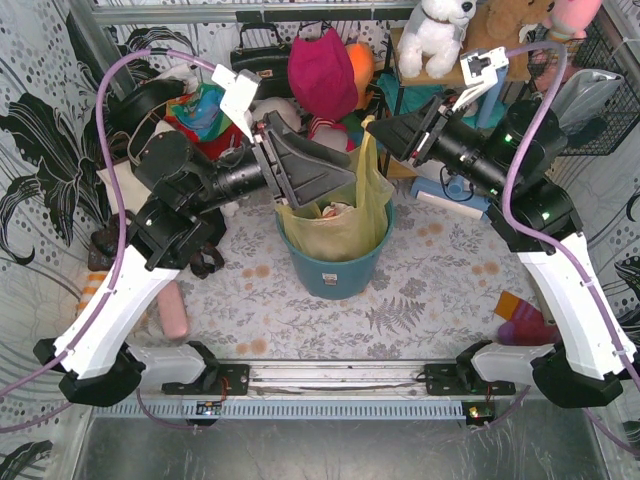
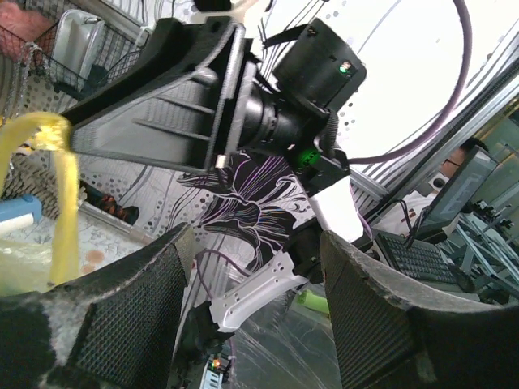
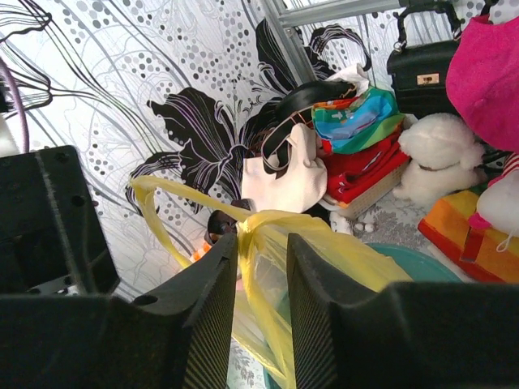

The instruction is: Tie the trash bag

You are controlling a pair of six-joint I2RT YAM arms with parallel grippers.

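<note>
Sitting in the bucket (image 1: 335,270), the bag (image 1: 340,225) shows no knot yet. The right claw (image 3: 261,275) is pinching a yellow flap pulled up and bunched. The left claw (image 2: 251,300) is wide open, holding nothing. Most tying looks left.

White-shelled arms, black joints, purple cables, ribbed black fingers (image 3: 215,316).

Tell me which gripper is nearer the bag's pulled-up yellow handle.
Right. The right gripper has its fingers on either side of the trash bag handle. The left gripper stands open beside it, nothing between its fingers.
</note>
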